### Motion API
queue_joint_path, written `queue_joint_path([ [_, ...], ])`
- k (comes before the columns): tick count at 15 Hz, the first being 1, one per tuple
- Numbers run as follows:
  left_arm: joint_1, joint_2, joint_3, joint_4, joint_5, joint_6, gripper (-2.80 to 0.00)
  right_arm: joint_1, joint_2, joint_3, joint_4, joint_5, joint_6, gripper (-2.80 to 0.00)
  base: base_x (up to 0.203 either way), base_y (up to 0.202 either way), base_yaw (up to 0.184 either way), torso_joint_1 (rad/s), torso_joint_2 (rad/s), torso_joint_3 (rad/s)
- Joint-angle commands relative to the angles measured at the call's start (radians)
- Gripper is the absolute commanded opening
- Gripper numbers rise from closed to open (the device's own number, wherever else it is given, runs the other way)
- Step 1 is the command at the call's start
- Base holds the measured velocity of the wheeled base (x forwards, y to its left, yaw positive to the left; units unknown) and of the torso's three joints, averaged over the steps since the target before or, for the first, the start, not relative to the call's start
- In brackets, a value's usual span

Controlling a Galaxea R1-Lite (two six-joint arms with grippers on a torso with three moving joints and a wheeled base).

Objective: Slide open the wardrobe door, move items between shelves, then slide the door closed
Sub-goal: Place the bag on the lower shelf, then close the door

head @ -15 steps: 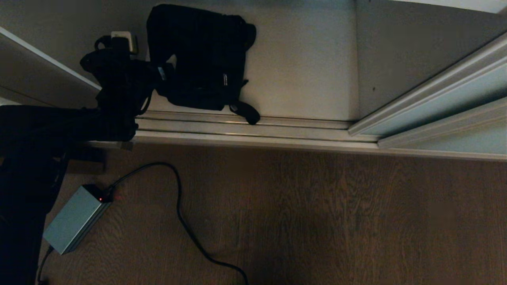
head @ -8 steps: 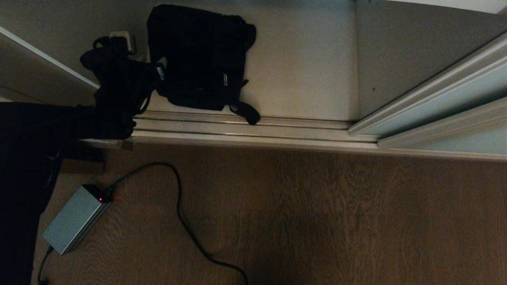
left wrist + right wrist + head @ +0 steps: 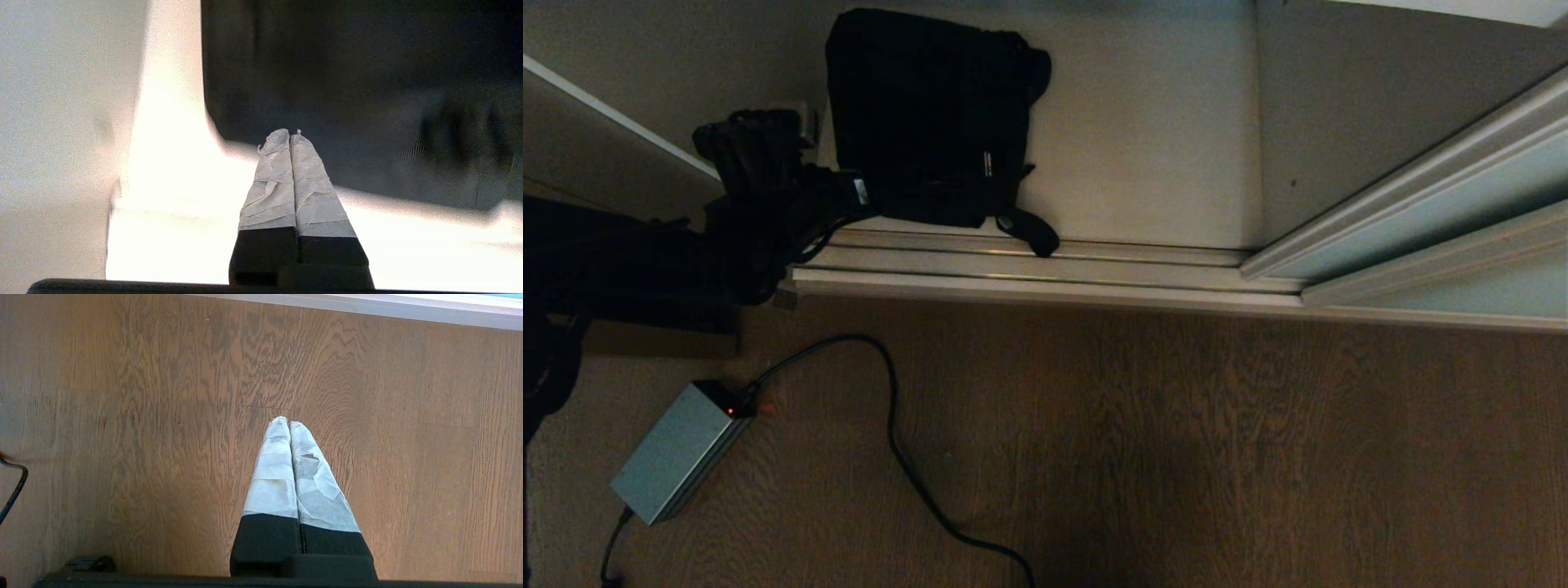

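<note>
While black bag (image 3: 931, 118) lies on white shelf (image 3: 1143, 139) inside wardrobe, one strap end hanging over floor track (image 3: 1045, 261), left gripper (image 3: 289, 136) sits at bag's near left corner, fingers pressed together, nothing between them. Sliding door (image 3: 1445, 204) stands pushed to right, opening clear. Right gripper (image 3: 286, 424) hangs over wood floor (image 3: 1176, 449), fingers pressed together, empty. Grey power brick (image 3: 674, 461) with cable lies on floor at left.

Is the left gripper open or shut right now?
Shut: the left gripper has its taped fingers pressed together, empty, just short of the black bag.
</note>
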Motion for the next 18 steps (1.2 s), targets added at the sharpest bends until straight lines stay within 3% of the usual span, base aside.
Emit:
queue_joint_path([
  [1, -0.013, -0.108, 0.128, 0.033, 0.004, -0.024, -2.80, 0.000, -0.002, 0.000, 0.000, 0.000, 0.000, -2.80, 0.000, 0.000, 0.000, 0.000, 0.00, 0.000],
  [5, -0.013, -0.393, 0.344, 0.154, 0.006, -0.066, -2.80, 0.000, -0.002, 0.002, 0.000, 0.000, 0.000, -2.80, 0.000, 0.000, 0.000, 0.000, 0.00, 0.000],
  [10, -0.012, -0.911, 0.703, 0.337, -0.009, -0.075, -2.80, 0.000, -0.002, 0.002, 0.000, 0.000, 0.000, -2.80, 0.000, 0.000, 0.000, 0.000, 0.00, 0.000],
  [14, 0.016, -1.397, 0.933, 0.567, -0.083, -0.037, -2.80, 0.000, -0.002, 0.001, 0.000, 0.000, 0.000, -2.80, 0.000, 0.000, 0.000, 0.000, 0.00, 0.000],
  [18, 0.057, -1.798, 1.179, 0.725, -0.116, 0.038, -2.80, 0.000, -0.002, 0.002, 0.000, 0.000, 0.000, -2.80, 0.000, 0.000, 0.000, 0.000, 0.00, 0.000],
])
